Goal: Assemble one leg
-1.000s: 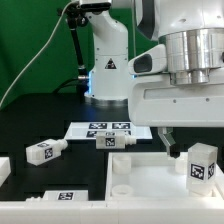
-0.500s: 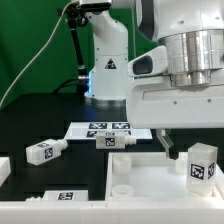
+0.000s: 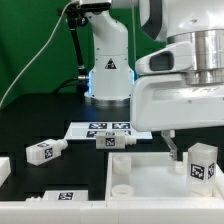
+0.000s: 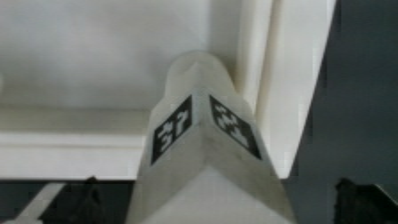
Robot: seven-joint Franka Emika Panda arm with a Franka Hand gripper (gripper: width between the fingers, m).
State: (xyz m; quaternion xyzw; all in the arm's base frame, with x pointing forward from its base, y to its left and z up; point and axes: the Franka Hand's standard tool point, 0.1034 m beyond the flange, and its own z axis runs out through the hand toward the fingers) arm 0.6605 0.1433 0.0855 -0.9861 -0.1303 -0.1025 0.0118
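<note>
A leg (image 3: 204, 162), a chunky white post with a square tag, stands upright in the corner of the white tabletop (image 3: 150, 186) at the exterior view's right. In the wrist view the leg (image 4: 210, 140) fills the middle, with two tagged faces showing. My gripper (image 4: 217, 205) is open, one dark fingertip (image 4: 71, 200) on each side of the leg with a gap on both sides. In the exterior view the gripper (image 3: 190, 148) hangs just above and around this leg. Two more legs lie on the table, one (image 3: 44, 151) at the left and one (image 3: 116, 140) in the middle.
The marker board (image 3: 95, 128) lies behind the middle leg. The arm's white base (image 3: 108, 70) stands at the back. Another white tagged part (image 3: 62, 196) lies at the front left, and a white piece (image 3: 4, 168) sits at the left edge.
The arm's hand has shifted a little toward the exterior view's right over the standing leg. The legs and the tabletop have not moved.
</note>
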